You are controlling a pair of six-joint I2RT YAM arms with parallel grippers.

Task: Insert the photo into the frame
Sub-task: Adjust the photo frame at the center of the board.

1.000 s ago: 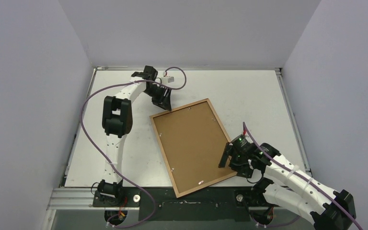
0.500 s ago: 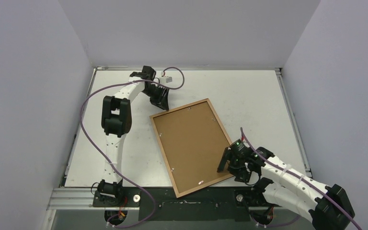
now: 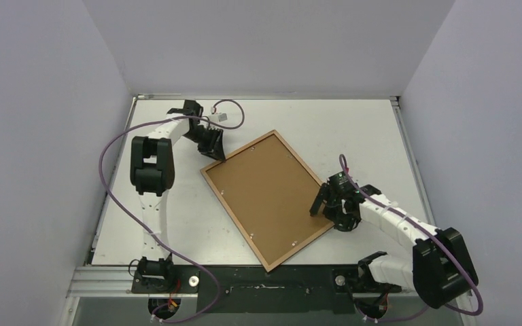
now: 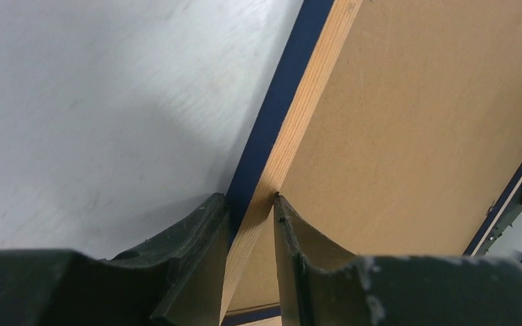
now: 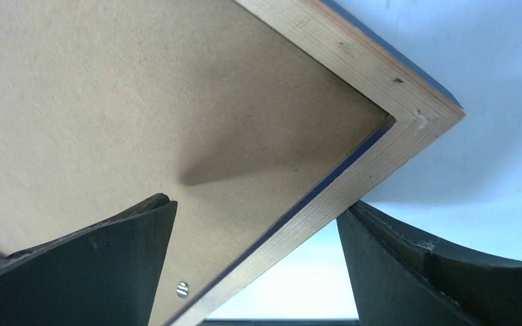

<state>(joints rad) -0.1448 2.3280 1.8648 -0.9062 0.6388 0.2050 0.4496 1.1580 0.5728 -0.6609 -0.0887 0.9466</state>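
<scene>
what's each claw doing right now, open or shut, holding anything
left claw: shut on the frame, pinching its edge rail
right claw: open wide, fingers either side of a frame corner, holding nothing

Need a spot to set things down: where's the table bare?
The table is bare far right, between the frame and the right wall, and near left, between the left arm and the frame. Crowded at its corners, by the left gripper and right gripper.
</scene>
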